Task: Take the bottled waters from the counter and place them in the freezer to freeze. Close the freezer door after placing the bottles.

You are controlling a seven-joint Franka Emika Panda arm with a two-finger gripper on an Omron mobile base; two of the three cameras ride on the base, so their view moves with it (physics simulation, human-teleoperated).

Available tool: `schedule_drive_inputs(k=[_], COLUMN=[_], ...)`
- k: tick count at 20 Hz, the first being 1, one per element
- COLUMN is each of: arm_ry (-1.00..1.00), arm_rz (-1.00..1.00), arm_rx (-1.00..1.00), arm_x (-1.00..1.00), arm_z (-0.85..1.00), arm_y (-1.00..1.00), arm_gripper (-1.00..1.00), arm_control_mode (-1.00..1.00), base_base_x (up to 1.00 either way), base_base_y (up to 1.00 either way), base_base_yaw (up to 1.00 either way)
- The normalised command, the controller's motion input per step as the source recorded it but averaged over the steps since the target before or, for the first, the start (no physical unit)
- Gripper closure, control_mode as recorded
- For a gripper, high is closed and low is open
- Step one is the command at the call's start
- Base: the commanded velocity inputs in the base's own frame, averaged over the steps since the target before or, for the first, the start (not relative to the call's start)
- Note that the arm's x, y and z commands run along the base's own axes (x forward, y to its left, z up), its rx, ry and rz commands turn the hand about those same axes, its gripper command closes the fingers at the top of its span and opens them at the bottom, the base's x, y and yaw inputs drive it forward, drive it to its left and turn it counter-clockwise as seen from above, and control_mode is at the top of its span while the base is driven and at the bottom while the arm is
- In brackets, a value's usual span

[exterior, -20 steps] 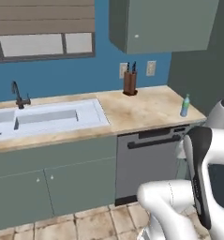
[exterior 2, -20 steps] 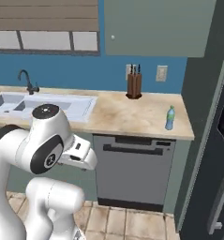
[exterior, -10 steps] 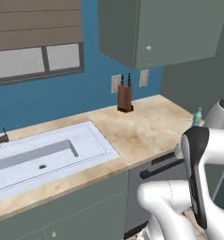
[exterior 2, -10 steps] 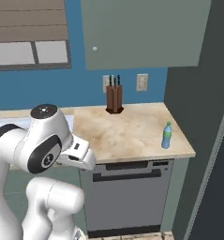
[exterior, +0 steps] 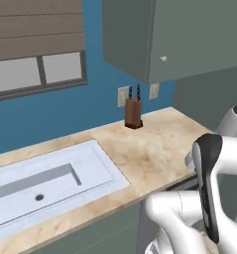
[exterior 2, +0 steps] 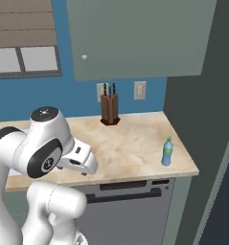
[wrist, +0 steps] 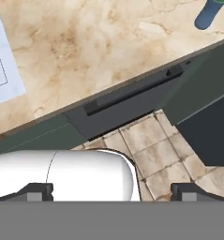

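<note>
Blue-green bottle (exterior 2: 167,152) upright near counter (exterior 2: 130,143) right edge beside freezer (exterior 2: 202,119).

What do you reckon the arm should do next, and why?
Probably reach out toward the blue-green bottle. It stands upright near the right end of the counter, untouched, and the gripper hangs open and empty, back by the counter's front edge.

Even, flat light; soft shadows

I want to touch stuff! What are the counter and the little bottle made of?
The counter looks like polished stone: beige with cloudy marbled blotches. The bottle looks like see-through blue-green plastic with a green cap, though glass can't be ruled out.
</note>
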Motion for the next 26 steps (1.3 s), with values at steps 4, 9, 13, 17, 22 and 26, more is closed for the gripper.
schedule_drive_inputs(k=[4, 9, 13, 17, 22, 26], arm_ry=[0.0, 0.0, 0.0, 0.0, 0.0, -0.09], arm_rz=[0.0, 0.0, 0.0, 0.0, 0.0, 0.0], arm_rx=[0.0, 0.0, 0.0, 0.0, 0.0, 0.03], arm_x=[0.0, 0.0, 0.0, 0.0, 0.0, 0.0], arm_z=[0.0, 0.0, 0.0, 0.0, 0.0, -0.05], arm_y=[0.0, 0.0, 0.0, 0.0, 0.0, -0.21], arm_gripper=[-1.0, -1.0, -1.0, -1.0, -1.0, -1.0], arm_control_mode=[1.0, 1.0, 1.0, 1.0, 1.0, -1.0], base_base_x=[0.36, 0.27, 0.04, 0.0, 0.0, 0.0], base_base_y=[-0.5, -0.41, 0.0, 0.0, 0.0, 0.0], base_base_yaw=[0.0, 0.0, 0.0, 0.0, 0.0, 0.0])
